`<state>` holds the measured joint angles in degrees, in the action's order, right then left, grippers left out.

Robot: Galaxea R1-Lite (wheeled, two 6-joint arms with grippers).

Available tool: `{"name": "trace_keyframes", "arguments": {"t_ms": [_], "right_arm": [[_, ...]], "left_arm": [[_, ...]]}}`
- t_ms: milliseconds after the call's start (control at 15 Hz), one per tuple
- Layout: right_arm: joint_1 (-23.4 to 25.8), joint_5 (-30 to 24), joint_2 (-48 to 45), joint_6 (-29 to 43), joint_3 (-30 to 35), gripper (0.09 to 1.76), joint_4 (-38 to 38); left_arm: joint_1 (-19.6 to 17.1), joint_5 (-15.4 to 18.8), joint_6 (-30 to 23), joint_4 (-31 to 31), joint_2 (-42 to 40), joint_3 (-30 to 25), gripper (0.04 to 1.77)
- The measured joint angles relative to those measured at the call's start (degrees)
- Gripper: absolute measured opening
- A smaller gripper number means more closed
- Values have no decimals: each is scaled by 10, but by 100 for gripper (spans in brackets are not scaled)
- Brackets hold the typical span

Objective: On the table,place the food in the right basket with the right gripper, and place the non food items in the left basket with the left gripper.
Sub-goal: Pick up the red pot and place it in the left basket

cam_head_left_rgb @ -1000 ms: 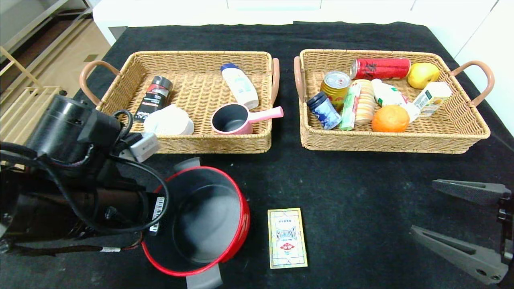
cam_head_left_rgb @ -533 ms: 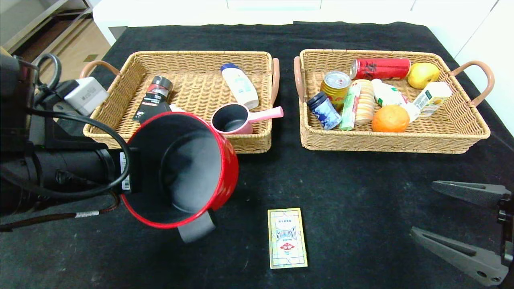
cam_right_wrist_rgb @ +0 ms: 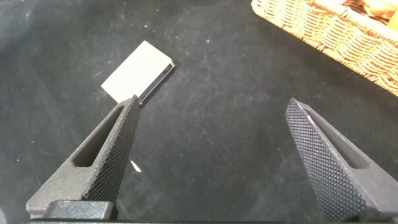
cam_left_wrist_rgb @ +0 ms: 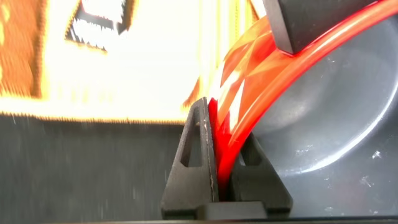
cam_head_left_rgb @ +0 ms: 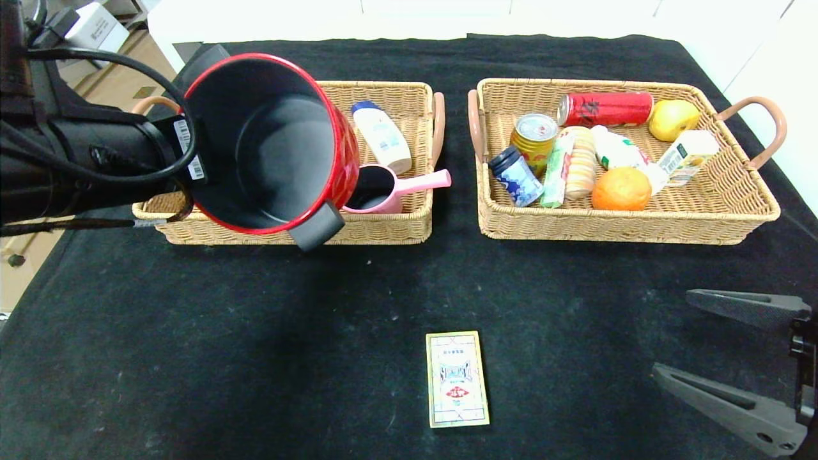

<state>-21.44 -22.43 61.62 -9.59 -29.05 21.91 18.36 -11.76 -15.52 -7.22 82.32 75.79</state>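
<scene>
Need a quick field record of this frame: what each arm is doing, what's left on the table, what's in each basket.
left gripper: shut on the red pot rim, pot held above the left basket
right gripper: open, parked low at the near right
on table: card box only
left basket: pink saucepan, white bottle; rest hidden by pot
right basket: cans, jar, biscuits, fruit, carton

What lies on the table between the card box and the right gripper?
Nothing: in the head view only bare black cloth of the table lies between the card box and the open right gripper.
</scene>
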Motion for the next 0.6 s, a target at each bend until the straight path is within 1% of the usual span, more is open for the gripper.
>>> {"name": "trace_keyframes", "arguments": {"t_ms": [267,600], "right_arm": [[-1,0,-4,0,1,171,0],[-2,0,-7,-1,2,171,0]], "left_arm": [[-33,0,0,1,67,83,19],[-60,-3,4,-1,131,170,19]]}}
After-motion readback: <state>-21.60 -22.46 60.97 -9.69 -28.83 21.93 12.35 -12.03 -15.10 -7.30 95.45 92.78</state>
